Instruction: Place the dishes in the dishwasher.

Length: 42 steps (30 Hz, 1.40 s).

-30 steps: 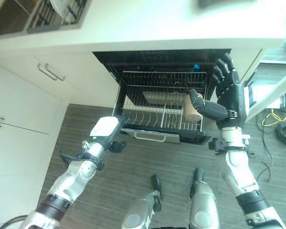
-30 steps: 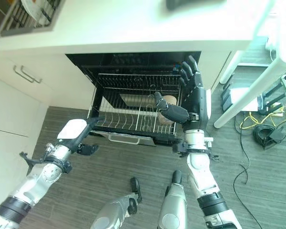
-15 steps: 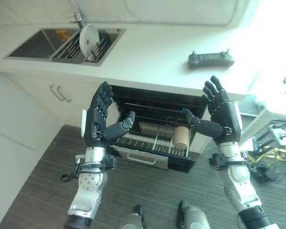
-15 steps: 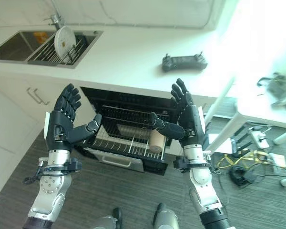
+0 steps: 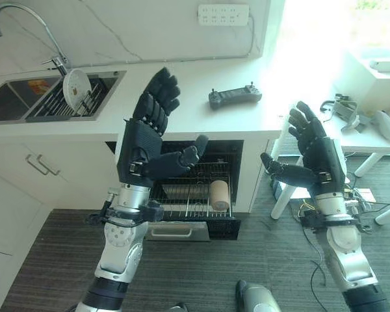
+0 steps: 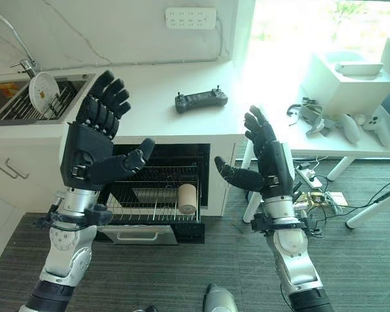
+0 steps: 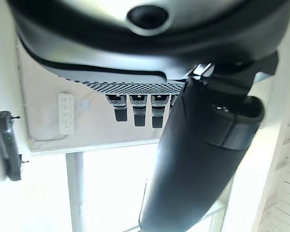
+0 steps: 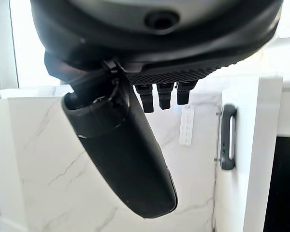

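A home kitchen: a white stone-look counter (image 6: 149,91) with a sunk steel sink (image 5: 26,104) and curved tap (image 5: 26,26), white handled cupboard fronts (image 5: 26,175), and a built-in black dishwasher (image 6: 162,188) under the counter, beyond the raised fingers

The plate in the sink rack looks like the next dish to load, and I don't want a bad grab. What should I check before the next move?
1. Left hand empty, fingers straight: ok.
2. Right hand empty, fingers straight: ok.
3. Plate upright in the sink rack, nothing resting on it: ok.
4. Dishwasher open, its rack pulled out: ok.
5. Free slots in that rack beside the cup: ok.
6. Remote controller on the counter, away from the sink: ok.
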Available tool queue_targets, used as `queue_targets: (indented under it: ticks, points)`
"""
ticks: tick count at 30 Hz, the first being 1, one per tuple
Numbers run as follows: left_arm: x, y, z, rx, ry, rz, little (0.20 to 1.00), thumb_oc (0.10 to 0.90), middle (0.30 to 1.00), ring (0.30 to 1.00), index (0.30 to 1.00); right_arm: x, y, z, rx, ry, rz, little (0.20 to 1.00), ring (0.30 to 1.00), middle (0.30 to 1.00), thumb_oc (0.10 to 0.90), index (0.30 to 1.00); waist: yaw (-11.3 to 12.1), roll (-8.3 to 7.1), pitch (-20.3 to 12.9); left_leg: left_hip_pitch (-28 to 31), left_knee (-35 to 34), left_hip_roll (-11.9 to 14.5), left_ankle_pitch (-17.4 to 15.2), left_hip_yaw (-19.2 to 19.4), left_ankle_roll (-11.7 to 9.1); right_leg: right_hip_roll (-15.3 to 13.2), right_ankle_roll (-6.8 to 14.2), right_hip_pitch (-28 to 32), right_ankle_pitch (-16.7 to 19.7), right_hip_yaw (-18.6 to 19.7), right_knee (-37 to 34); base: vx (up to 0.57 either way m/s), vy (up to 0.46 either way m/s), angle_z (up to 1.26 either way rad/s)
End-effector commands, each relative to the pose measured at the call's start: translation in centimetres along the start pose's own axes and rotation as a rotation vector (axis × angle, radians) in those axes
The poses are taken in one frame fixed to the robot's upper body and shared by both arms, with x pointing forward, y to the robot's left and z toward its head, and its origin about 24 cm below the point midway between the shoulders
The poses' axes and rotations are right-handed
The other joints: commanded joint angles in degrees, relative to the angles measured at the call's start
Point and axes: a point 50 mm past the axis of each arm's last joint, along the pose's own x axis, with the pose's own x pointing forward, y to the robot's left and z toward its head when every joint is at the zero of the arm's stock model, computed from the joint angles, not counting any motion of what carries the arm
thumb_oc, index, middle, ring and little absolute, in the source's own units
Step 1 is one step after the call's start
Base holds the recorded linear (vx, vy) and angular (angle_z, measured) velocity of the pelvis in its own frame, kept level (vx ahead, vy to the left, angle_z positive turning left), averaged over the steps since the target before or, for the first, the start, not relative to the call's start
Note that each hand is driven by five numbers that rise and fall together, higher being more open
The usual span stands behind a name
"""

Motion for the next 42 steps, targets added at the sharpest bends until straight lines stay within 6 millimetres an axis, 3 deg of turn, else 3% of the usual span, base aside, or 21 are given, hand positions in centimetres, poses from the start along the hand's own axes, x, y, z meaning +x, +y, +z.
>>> queue_targets:
  ticks: [1, 2, 3, 5, 8, 9, 12, 13, 15, 16, 19, 21, 22, 24, 25, 26, 29, 31, 34, 36, 42]
  points:
    - [1.8, 0.3, 3.0, 0.055, -0.181, -0.039, 0.900, 0.800, 0.900, 0.900, 0.900, 1.7, -0.1, 4.4, 0.042, -0.252, 0.017, 0.900, 0.900, 0.900, 0.800, 0.900, 0.3, -0.82, -2.5, 0.0, 5.5, 1.3, -7.8, -1.3, 2.4, -3.6, 4.6, 8.1, -6.0, 0.1, -3.6, 0.03, 0.023, -0.01]
    - [1.6, 0.4, 2.9, 0.066, -0.170, -0.033, 0.900, 0.800, 0.900, 0.900, 0.900, 1.6, -0.2, 4.4, 0.054, -0.249, 0.025, 0.900, 0.900, 0.900, 0.800, 0.900, 0.4, -0.80, -2.5, 0.0, 5.5, 1.1, -7.9, -1.4, 2.4, -3.6, 4.6, 8.0, -6.0, 0.1, -3.6, 0.00, 0.000, 0.00]
    - [-1.5, 3.0, 0.0, 0.105, 0.073, 0.109, 0.900, 0.800, 0.900, 0.900, 0.900, 2.0, 3.0, 0.4, 0.435, -0.034, 0.217, 0.900, 0.900, 0.900, 0.800, 0.900, 8.6, 1.98, 6.2, -4.1, 5.5, -12.3, -5.1, -12.6, 11.5, 0.8, 4.0, -3.8, 1.8, -0.4, 10.2, 0.08, -0.050, 0.01]
    - [-1.2, 2.8, -0.1, 0.104, 0.071, 0.095, 0.900, 0.800, 0.900, 0.900, 0.900, 2.1, 2.1, 1.0, 0.463, -0.071, 0.204, 0.900, 0.900, 0.900, 0.800, 0.900, 8.3, 1.14, 6.1, -4.5, 5.5, -13.3, -4.3, -15.0, 10.9, 2.4, 3.4, -1.1, -1.0, 0.7, 7.6, 0.27, -0.273, -0.33]
    - [-1.1, 2.2, -0.1, 0.093, 0.068, 0.081, 0.900, 0.800, 0.900, 0.900, 0.900, 2.2, 1.8, 1.4, 0.457, -0.097, 0.180, 0.900, 0.900, 0.900, 0.800, 0.900, 8.6, 0.00, 5.3, -4.2, 5.5, -14.2, -4.7, -14.9, 10.5, 3.8, 1.8, 3.9, -3.2, -0.1, 1.0, 0.31, -0.237, 0.52]
    - [-1.4, 1.9, -0.3, 0.086, 0.088, 0.064, 0.900, 0.800, 0.900, 0.900, 0.900, 2.1, 1.7, 1.7, 0.417, -0.104, 0.148, 0.900, 0.900, 0.900, 0.800, 0.900, 8.3, -0.21, 5.0, -3.3, 5.5, -14.4, -5.7, -12.8, 10.4, 3.8, 1.2, 6.2, -3.7, -0.6, -1.3, 0.38, -0.076, 0.80]
    - [-1.4, 1.5, -0.2, 0.064, 0.067, 0.059, 0.900, 0.800, 0.900, 0.900, 0.900, 1.9, 0.9, 2.1, 0.310, -0.125, 0.065, 0.900, 0.900, 0.900, 0.800, 0.900, 6.8, 0.09, 5.3, -2.8, 5.5, -10.2, -5.2, -8.7, 9.0, 2.6, 0.5, 7.0, -4.9, -3.0, 0.0, 0.17, 0.129, 0.73]
    - [-1.3, 1.6, 0.0, 0.068, 0.048, 0.094, 0.900, 0.800, 0.900, 0.900, 0.900, 1.9, 0.6, 2.4, 0.274, -0.137, 0.041, 0.900, 0.900, 0.900, 0.800, 0.900, 6.2, 0.38, 5.6, -3.3, 5.5, -6.9, -4.0, -8.7, 7.2, 1.7, 0.5, 6.9, -6.2, -3.8, 1.5, 0.08, 0.306, 0.90]
    - [-1.3, 2.0, 0.1, 0.080, 0.038, 0.147, 0.900, 0.800, 0.900, 0.900, 0.900, 1.8, 0.4, 2.6, 0.262, -0.148, 0.027, 0.900, 0.900, 0.900, 0.800, 0.900, 5.8, 0.71, 5.5, -4.2, 5.5, -3.7, -2.8, -10.6, 5.2, 0.7, 0.5, 6.9, -7.4, -3.8, 2.9, 0.08, 0.444, 0.55]
    - [-1.3, 2.7, 0.3, 0.087, 0.022, 0.184, 0.900, 0.800, 0.900, 0.900, 0.900, 1.8, -0.2, 2.9, 0.240, -0.156, 0.000, 0.900, 0.900, 0.900, 0.800, 0.900, 5.3, 0.82, 4.9, -5.3, 5.5, 0.2, -0.7, -12.5, 3.5, -0.6, 0.4, 6.4, -8.5, -3.2, 4.6, 0.08, 0.531, 0.47]
    - [-1.6, 3.8, 0.5, 0.095, 0.006, 0.218, 0.900, 0.800, 0.900, 0.900, 0.900, 2.1, -1.2, 3.2, 0.227, -0.162, -0.041, 0.900, 0.900, 0.900, 0.800, 0.900, 4.9, 0.54, 4.6, -4.8, 5.5, 3.4, 1.2, -15.1, 2.1, -3.7, 0.7, 6.1, -10.1, -0.8, 7.5, 0.11, 0.733, 0.19]
    - [-1.5, 4.0, 0.6, 0.115, 0.001, 0.199, 0.900, 0.800, 0.900, 0.900, 0.900, 2.4, -1.8, 3.4, 0.229, -0.176, -0.067, 0.900, 0.900, 0.900, 0.800, 0.900, 5.0, 0.77, 4.1, -3.4, 5.5, 1.4, -1.7, -14.5, 2.1, -7.1, 2.7, 7.3, -9.3, 0.4, 6.5, 0.11, 0.940, -0.23]
    - [-1.5, 3.8, 0.6, 0.140, 0.012, 0.176, 0.900, 0.800, 0.900, 0.900, 0.900, 2.2, -2.1, 3.4, 0.236, -0.179, -0.094, 0.900, 0.900, 0.900, 0.800, 0.900, 4.9, 0.83, 3.8, -2.8, 5.5, -0.4, -3.0, -13.4, 2.8, -9.5, 4.5, 8.4, -7.1, 0.7, 4.2, 0.12, 0.926, -0.48]
    - [-1.6, 3.9, 0.8, 0.154, 0.030, 0.162, 0.900, 0.800, 0.900, 0.900, 0.900, 1.5, -2.3, 3.4, 0.251, -0.181, -0.142, 0.900, 0.900, 0.900, 0.800, 0.900, 5.5, 0.94, 3.2, -2.1, 5.5, -5.3, -5.4, -13.4, 4.9, -13.7, 5.6, 9.6, 1.1, 1.3, -0.7, 0.07, 1.033, -0.29]
    - [-1.9, 4.6, 0.9, 0.220, 0.065, 0.195, 0.900, 0.800, 0.900, 0.900, 0.900, 1.6, -1.9, 3.1, 0.285, -0.175, -0.146, 0.900, 0.900, 0.900, 0.800, 0.900, 7.2, 1.59, 2.6, -1.9, 5.5, -7.3, -7.2, -11.3, 7.2, -14.6, 6.0, 8.9, 6.0, -1.9, -1.6, -0.01, 0.935, -0.11]
    - [-2.0, 4.8, 1.0, 0.227, 0.068, 0.208, 0.900, 0.800, 0.900, 0.900, 0.900, 1.7, -1.9, 3.0, 0.290, -0.172, -0.143, 0.900, 0.900, 0.900, 0.800, 0.900, 7.4, 1.74, 2.4, -2.0, 5.5, -7.2, -7.3, -10.8, 7.5, -14.3, 6.0, 8.5, 6.0, -2.4, -1.0, -0.07, 0.807, -0.42]
    - [-2.6, 6.0, 1.5, 0.271, 0.077, 0.266, 0.900, 0.800, 0.900, 0.900, 0.900, 1.7, -1.8, 2.9, 0.286, -0.171, -0.127, 0.900, 0.900, 0.900, 0.800, 0.900, 8.6, 1.52, 1.1, -3.4, 5.5, -7.6, -7.6, -8.1, 8.1, -4.9, 5.1, 7.3, 0.8, -6.7, 0.3, -0.04, 0.268, -0.39]
    - [-3.1, 6.6, 1.6, 0.302, 0.094, 0.303, 0.900, 0.800, 0.900, 0.900, 0.900, 1.6, -1.8, 2.9, 0.293, -0.173, -0.121, 0.900, 0.900, 0.900, 0.800, 0.900, 9.0, 0.95, 0.6, -4.1, 5.5, -8.5, -8.0, -7.7, 8.5, -1.0, 4.7, 7.3, -0.6, -8.9, -0.5, -0.01, 0.139, -0.20]
    - [-3.8, 7.1, 1.1, 0.320, 0.126, 0.328, 0.900, 0.800, 0.900, 0.900, 0.900, 1.0, -2.6, 2.9, 0.285, -0.181, -0.148, 0.900, 0.900, 0.900, 0.800, 0.900, 7.6, -0.18, 0.3, -5.1, 5.5, -10.9, -8.3, -10.2, 8.9, 6.1, 2.7, 7.4, -2.4, -4.9, -3.6, 0.05, 0.013, -0.28]
    - [-4.7, 7.3, 0.6, 0.366, 0.151, 0.357, 0.900, 0.800, 0.900, 0.900, 0.900, 0.5, -2.8, 2.9, 0.248, -0.194, -0.156, 0.900, 0.900, 0.900, 0.800, 0.900, 7.4, -1.03, -0.1, -5.6, 5.5, -12.2, -7.7, -10.1, 8.5, 6.7, 1.6, 6.4, -4.6, -5.3, -3.6, 0.08, -0.028, 0.41]
    - [-8.7, 9.0, -1.7, 0.446, 0.301, 0.498, 0.900, 0.800, 0.900, 0.900, 0.900, 0.5, -2.7, 2.7, 0.229, -0.200, -0.128, 0.900, 0.900, 0.900, 0.800, 0.900, 7.8, -1.77, -0.9, -4.6, 5.5, -13.0, -7.2, -8.3, 7.9, 5.5, 1.0, 5.8, -5.7, -3.8, -3.6, 0.16, -0.088, -0.06]
